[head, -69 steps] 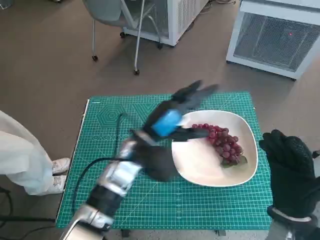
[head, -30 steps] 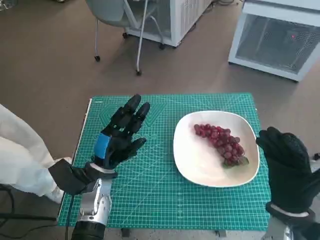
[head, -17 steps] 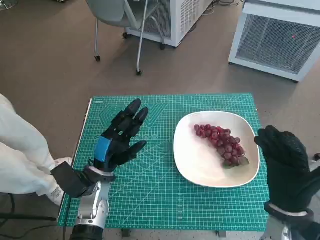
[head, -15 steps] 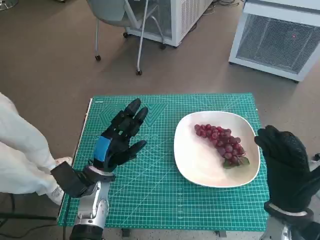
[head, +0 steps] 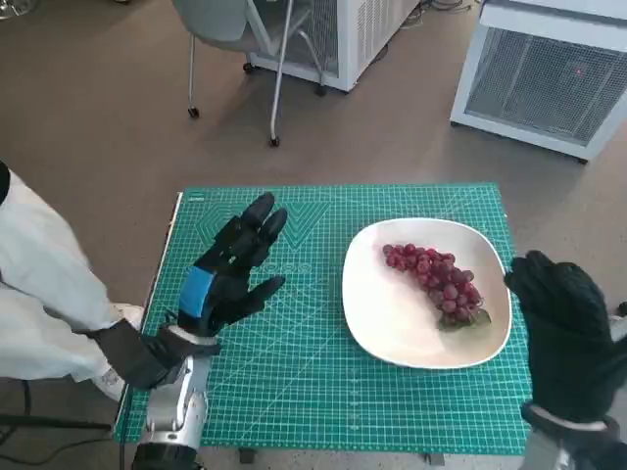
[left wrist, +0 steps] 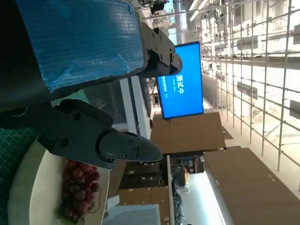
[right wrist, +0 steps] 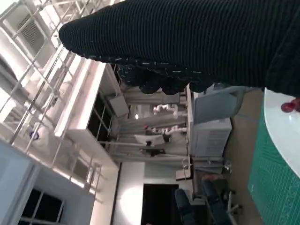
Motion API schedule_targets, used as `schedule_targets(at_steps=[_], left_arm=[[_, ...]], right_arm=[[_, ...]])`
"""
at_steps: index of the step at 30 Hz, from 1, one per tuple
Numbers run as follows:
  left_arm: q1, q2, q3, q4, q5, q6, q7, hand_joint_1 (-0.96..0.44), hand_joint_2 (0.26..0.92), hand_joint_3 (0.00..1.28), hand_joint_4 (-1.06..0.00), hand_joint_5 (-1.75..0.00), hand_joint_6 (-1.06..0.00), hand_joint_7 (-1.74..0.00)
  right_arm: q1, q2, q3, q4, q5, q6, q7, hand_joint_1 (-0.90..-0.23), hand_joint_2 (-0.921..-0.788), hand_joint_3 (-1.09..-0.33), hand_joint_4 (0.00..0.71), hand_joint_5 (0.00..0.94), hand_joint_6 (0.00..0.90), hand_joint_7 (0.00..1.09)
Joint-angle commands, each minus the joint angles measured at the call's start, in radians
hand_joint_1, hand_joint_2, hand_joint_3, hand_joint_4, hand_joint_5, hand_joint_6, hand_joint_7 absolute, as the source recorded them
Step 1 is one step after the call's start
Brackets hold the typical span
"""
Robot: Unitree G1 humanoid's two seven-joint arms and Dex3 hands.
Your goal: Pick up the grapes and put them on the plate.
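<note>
A bunch of red grapes [head: 434, 283] lies on the white plate [head: 392, 323], toward the plate's far right side. In the left wrist view the grapes [left wrist: 78, 187] show on the plate [left wrist: 28, 192] beyond the black fingers [left wrist: 101, 143]. My left hand [head: 227, 272] hovers over the left half of the green mat, fingers spread, holding nothing, well apart from the plate. My right hand [head: 565, 331] in its black glove hangs at the mat's right edge beside the plate, holding nothing. The glove [right wrist: 197, 42] spans the top of the right wrist view; a grape [right wrist: 291, 106] peeks at that picture's edge.
A green cutting mat [head: 294, 382] covers the small table. A person's white-clad leg [head: 44, 284] and shoe stand close at the left. A chair [head: 245, 39] and white cabinets [head: 544, 73] stand on the brown floor beyond the table.
The left hand has drawn back left over the mat, fingers spread. The right hand has hardly moved. The person's leg has shifted.
</note>
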Motion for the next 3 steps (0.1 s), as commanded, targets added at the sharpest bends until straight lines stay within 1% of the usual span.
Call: schedule_targets(at_steps=[1, 3], left_arm=[[0.021, 0.008, -0.006, -0.042, 0.013, 0.021, 0.005, -0.43, 0.921, 0.18, -0.32, -0.01, -0.36, -0.03], [0.025, 0.009, -0.008, -0.05, 0.015, 0.026, 0.007, -0.43, 0.921, 0.18, -0.32, -0.01, -0.36, -0.03]], right_arm=[[0.045, -0.015, -0.011, -0.052, 0.002, 0.047, -0.032, -0.319, -0.921, -0.575, 0.484, 0.562, 0.248, 0.9], [0.052, -0.018, -0.013, -0.069, 0.0, 0.056, -0.041, -0.317, -0.921, -0.574, 0.487, 0.558, 0.25, 0.89]])
